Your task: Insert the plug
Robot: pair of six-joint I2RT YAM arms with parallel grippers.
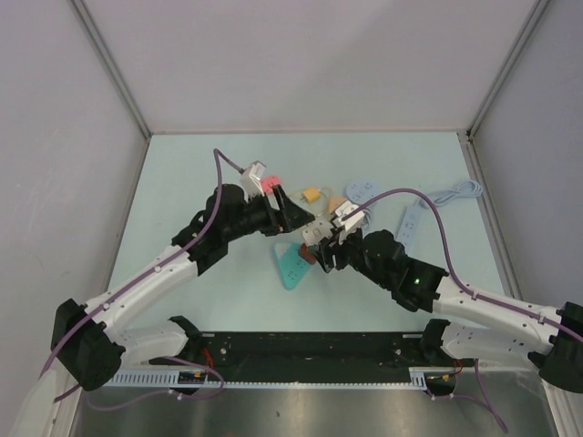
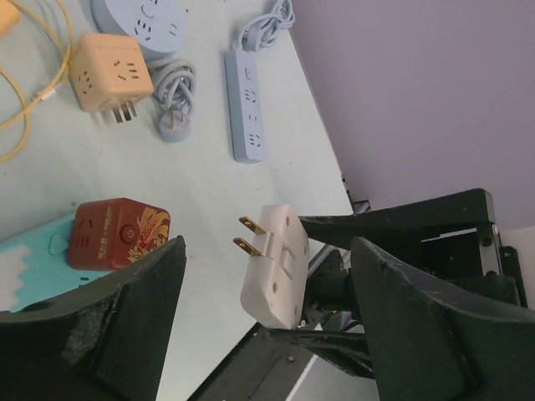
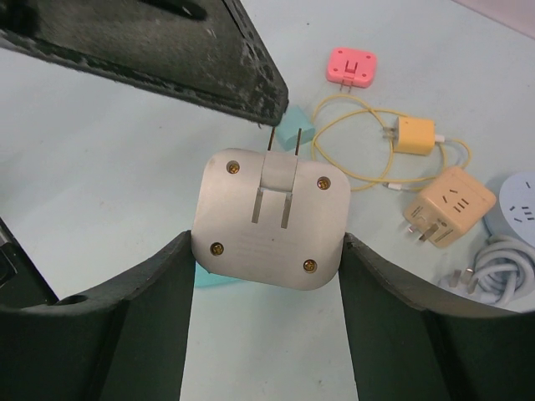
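My right gripper (image 3: pixel 266 242) is shut on a white two-prong plug (image 3: pixel 269 219), pinching its two sides, prongs pointing away. In the top view this gripper (image 1: pixel 321 238) holds the plug over the table's middle, just above a teal power strip (image 1: pixel 291 266) with a red cube plug (image 1: pixel 310 255) seated in it. My left gripper (image 1: pixel 296 217) is open and empty, just beyond it. In the left wrist view the white plug (image 2: pixel 272 263) hangs between my left gripper's (image 2: pixel 267 251) spread fingers without touching them. The red cube (image 2: pixel 117 232) sits on the teal strip (image 2: pixel 33 259).
Behind the grippers lie a pink adapter (image 3: pixel 351 65), a yellow charger with cable (image 3: pixel 415 134), an orange cube adapter (image 3: pixel 451 205), a round blue socket hub (image 1: pixel 362 191) and a long blue power strip (image 1: pixel 410 228) with its coiled cable (image 1: pixel 455 193).
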